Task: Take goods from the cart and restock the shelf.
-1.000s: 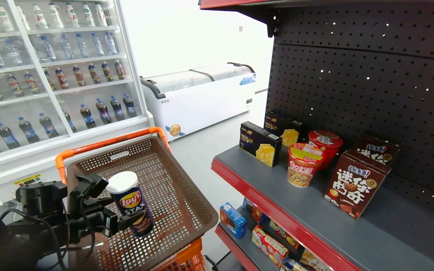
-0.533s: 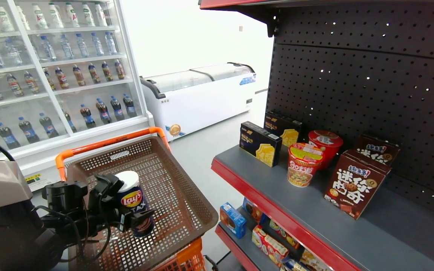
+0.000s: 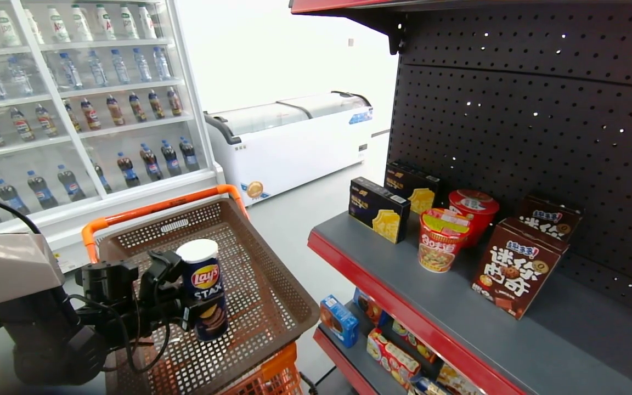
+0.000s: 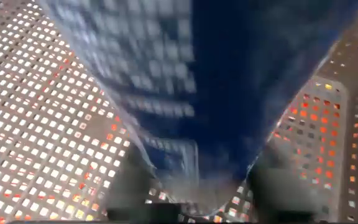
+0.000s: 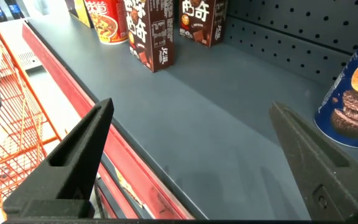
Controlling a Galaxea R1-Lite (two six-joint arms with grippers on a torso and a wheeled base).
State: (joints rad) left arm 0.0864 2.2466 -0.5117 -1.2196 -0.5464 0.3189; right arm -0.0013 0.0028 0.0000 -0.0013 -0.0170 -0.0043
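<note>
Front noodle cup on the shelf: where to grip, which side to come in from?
Probably the upper wall just under the lid rim, coming from the open aisle side with the jaws level. The noodle cup stands upright and widens toward the top, so the rim should stop slipping. The red cup sits close behind and the brown box beside it, leaving the front freest.

In the left wrist view the chip can (image 4: 229, 81) is a blue blur, print unreadable. In the head view it covers part of the left gripper (image 3: 191, 292); at five o'clock, packets (image 3: 393, 356) run off the edge. An edge crops the cookie tube (image 5: 355, 99).
</note>
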